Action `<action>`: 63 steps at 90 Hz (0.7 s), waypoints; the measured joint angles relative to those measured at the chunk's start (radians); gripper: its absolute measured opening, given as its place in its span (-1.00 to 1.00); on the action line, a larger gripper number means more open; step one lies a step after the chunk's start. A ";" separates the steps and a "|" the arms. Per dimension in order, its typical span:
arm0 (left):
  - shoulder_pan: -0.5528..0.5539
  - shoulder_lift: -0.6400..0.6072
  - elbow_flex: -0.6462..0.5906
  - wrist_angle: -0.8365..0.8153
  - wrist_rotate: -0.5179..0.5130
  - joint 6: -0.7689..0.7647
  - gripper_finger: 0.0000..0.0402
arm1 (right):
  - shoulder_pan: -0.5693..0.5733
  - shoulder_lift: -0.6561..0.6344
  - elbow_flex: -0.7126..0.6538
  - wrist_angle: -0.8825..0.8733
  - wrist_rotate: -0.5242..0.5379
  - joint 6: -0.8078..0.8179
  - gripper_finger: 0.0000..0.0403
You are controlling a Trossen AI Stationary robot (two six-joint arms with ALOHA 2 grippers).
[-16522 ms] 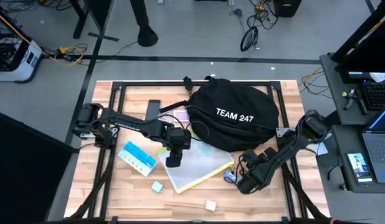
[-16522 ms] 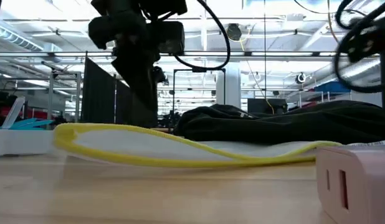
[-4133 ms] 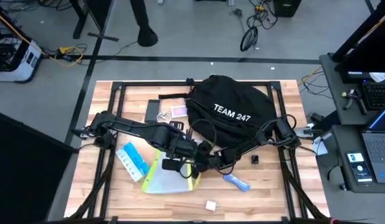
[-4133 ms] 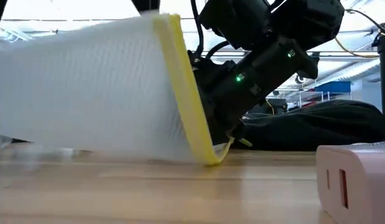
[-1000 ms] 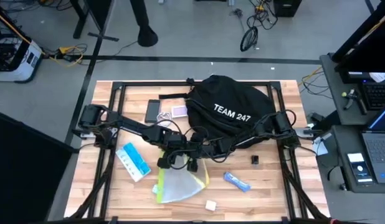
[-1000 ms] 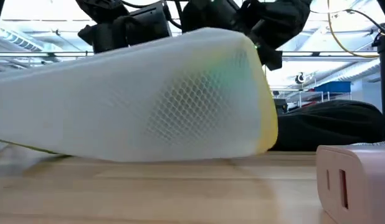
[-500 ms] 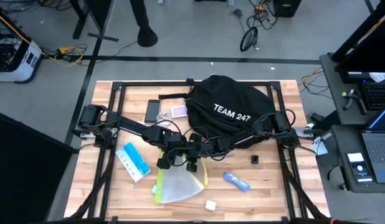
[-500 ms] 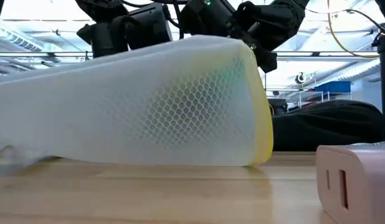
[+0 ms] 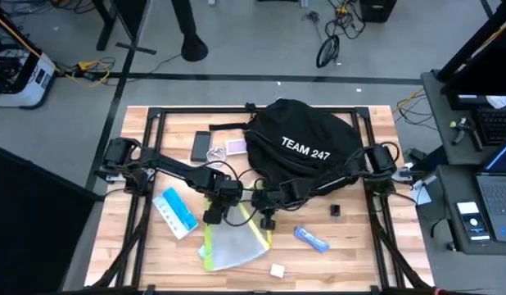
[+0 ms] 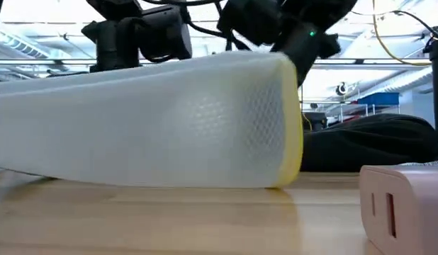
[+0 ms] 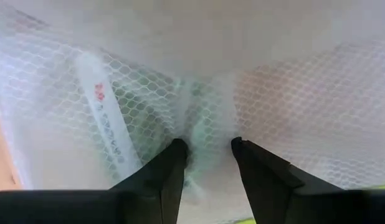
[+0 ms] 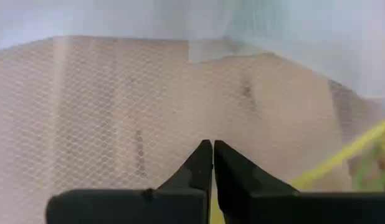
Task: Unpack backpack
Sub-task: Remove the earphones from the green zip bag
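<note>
Both jaws are pinched on the mesh pouch (image 9: 233, 243).
Left gripper (image 9: 214, 215) and right gripper (image 9: 267, 220) are seen at its top edge; the backpack (image 9: 306, 150) is set behind, on the table (image 9: 359, 246).

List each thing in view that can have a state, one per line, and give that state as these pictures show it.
Backpack: on the table's far side, lettering up.
Mesh pouch: on the table, one end raised, pen inside.
Left tool: slightly apart, pinching the pouch's mesh.
Right tool: shut, pressed against the mesh.
Blue box: lying flat, left of the pouch.
Blue packet: lying flat, right of the pouch.
</note>
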 joint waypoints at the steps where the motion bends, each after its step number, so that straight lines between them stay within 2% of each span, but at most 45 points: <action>1: 0.000 -0.001 0.000 0.000 0.000 -0.002 -0.33 | 0.001 -0.004 0.000 -0.009 0.001 0.000 -1.00; 15: -0.007 -0.032 -0.002 0.019 -0.007 -0.025 -0.33 | 0.011 -0.011 0.002 0.016 0.009 0.005 -1.00; 51: -0.032 -0.175 0.090 -0.010 -0.085 -0.070 -0.33 | 0.007 0.007 0.005 0.268 0.012 -0.056 -1.00; 63: -0.038 -0.197 0.095 -0.008 -0.092 -0.106 -0.33 | -0.004 0.023 0.006 0.273 0.007 -0.067 -0.88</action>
